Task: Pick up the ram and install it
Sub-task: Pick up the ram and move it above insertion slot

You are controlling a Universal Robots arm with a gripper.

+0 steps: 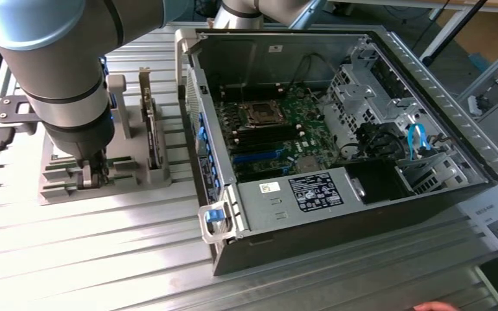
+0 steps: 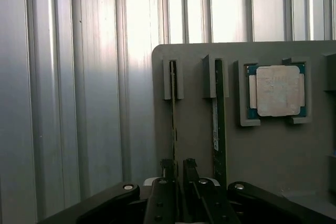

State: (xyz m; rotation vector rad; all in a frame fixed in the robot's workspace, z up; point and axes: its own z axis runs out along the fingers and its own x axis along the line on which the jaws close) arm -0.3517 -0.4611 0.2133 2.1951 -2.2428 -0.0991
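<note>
Ribbed aluminium table [image 1: 76,259] carries one grey moulded holder [image 2: 194,108] and one open steel case [image 1: 318,240]. Gripper [image 2: 178,174] is set narrow: two black fingers [image 2: 167,174] straddle the ram [image 2: 173,108], with a slight gap at one side. Ram stands on edge in its holder slot. Count: two thin sticks, the ram and a green second stick [image 2: 219,129], plus one square, metal-lidded processor [image 2: 276,90] in a recess.

Robotics lab: aluminium bench [image 1: 102,253], open computer case [image 1: 336,149]
</note>
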